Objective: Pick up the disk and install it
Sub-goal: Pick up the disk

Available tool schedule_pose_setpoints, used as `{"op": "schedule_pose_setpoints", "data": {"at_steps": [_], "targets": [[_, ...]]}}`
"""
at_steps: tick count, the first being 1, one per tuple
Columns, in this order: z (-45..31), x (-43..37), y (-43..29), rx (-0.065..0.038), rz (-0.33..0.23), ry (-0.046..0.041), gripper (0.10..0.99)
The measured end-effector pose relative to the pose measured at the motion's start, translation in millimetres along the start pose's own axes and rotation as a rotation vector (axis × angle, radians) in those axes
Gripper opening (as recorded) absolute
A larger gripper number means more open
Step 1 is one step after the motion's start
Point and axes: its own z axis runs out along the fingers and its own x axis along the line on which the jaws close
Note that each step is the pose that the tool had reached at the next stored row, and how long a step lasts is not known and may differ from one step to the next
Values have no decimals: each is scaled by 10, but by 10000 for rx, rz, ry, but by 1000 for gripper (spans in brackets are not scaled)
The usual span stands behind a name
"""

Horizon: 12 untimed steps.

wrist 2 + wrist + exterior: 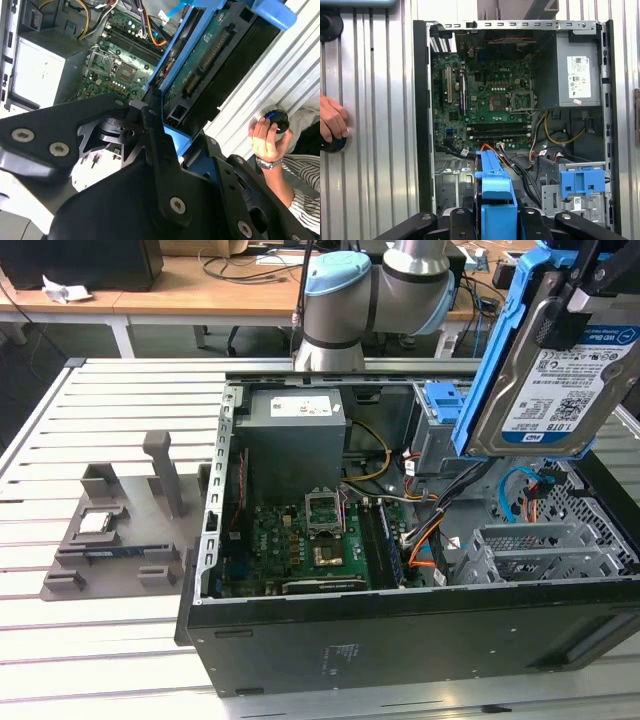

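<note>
The disk (555, 380), a silver hard drive with a blue-and-white label in a blue bracket, hangs tilted above the open computer case (400, 625) at the exterior view's right. My gripper (572, 302) is shut on its upper end. In the second wrist view the disk (210, 60) shows its green circuit-board side, running away from the gripper (167, 132). The first wrist view looks straight down along the disk's blue bracket (495, 192), held in the gripper (495, 222), over the case's lower bays.
Inside the case lie the motherboard (300, 540), a grey power supply (295, 435), loose cables and a grey cage (555, 192) topped by a blue plastic piece (581, 181). A grey fixture holding a small chip (97, 522) sits at the exterior view's left. A person's hand (265, 135) rests on a black knob.
</note>
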Motion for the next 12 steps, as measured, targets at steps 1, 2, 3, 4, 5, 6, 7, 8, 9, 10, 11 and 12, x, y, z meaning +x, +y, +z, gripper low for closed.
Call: {"op": "schedule_pose_setpoints", "data": {"at_steps": [1,2,3,4,5,6,7,8,9,10,11,12], "targets": [[16,5,-32,-18,-19,1,369],[25,14,-49,-29,-27,3,369],[34,27,-63,-36,-35,3,369],[52,57,-88,-49,-44,3,369],[67,83,-107,-60,-49,4,369],[78,101,-121,-69,-51,4,369],[99,135,-146,-87,-53,4,369],[120,171,-170,-106,-53,5,369],[135,195,-187,-118,-53,6,369],[163,235,-214,-134,-52,5,369],[200,267,-249,-142,-53,3,369],[239,281,-302,-144,-52,6,369]]}}
